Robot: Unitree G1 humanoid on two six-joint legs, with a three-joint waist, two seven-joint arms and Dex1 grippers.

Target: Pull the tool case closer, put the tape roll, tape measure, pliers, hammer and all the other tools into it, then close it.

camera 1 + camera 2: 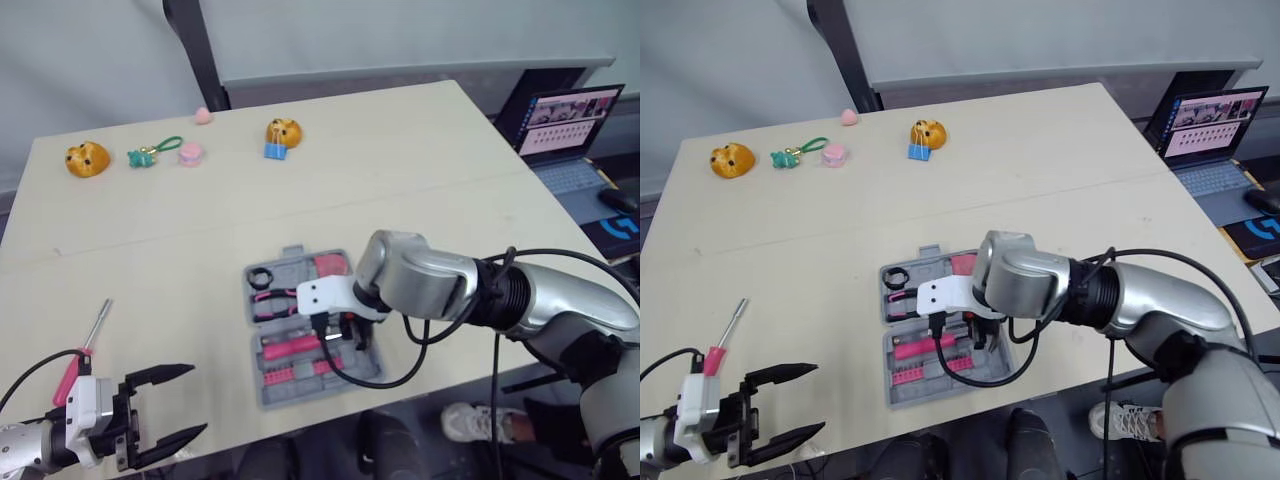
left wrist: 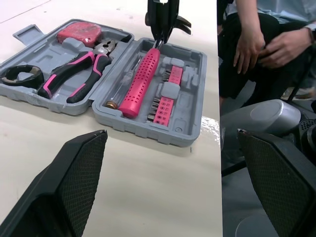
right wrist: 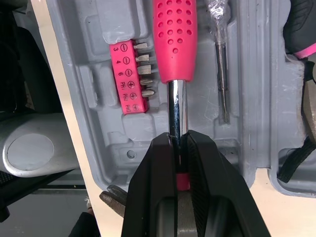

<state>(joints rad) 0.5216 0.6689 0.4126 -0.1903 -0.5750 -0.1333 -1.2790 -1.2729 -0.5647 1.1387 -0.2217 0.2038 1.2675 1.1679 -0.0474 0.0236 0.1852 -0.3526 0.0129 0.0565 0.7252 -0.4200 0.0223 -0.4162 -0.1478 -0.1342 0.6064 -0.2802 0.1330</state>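
Observation:
The grey tool case point(image 1: 275, 386) lies open near the table's front edge. In it are a black tape roll point(image 2: 19, 75), pink-handled pliers point(image 2: 74, 74), a red tape measure point(image 2: 79, 33), a pink bit holder point(image 3: 126, 74) and a slim clear-handled screwdriver point(image 3: 220, 64). The hammer point(image 3: 174, 39) with its pink dotted handle lies in the case's front half. My right gripper point(image 3: 177, 140) is shut on its steel shaft close to the head. My left gripper point(image 1: 197, 400) hangs open at the front left, holding nothing. A pink-handled screwdriver point(image 1: 85, 350) lies on the table just behind it.
Small toys line the table's far side: two orange figures point(image 1: 87, 158) point(image 1: 282, 131), a teal keychain point(image 1: 150, 153) and pink pieces point(image 1: 190, 153). A laptop point(image 1: 570, 125) stands off the right edge. A person's hands point(image 2: 261, 44) show beyond the front edge.

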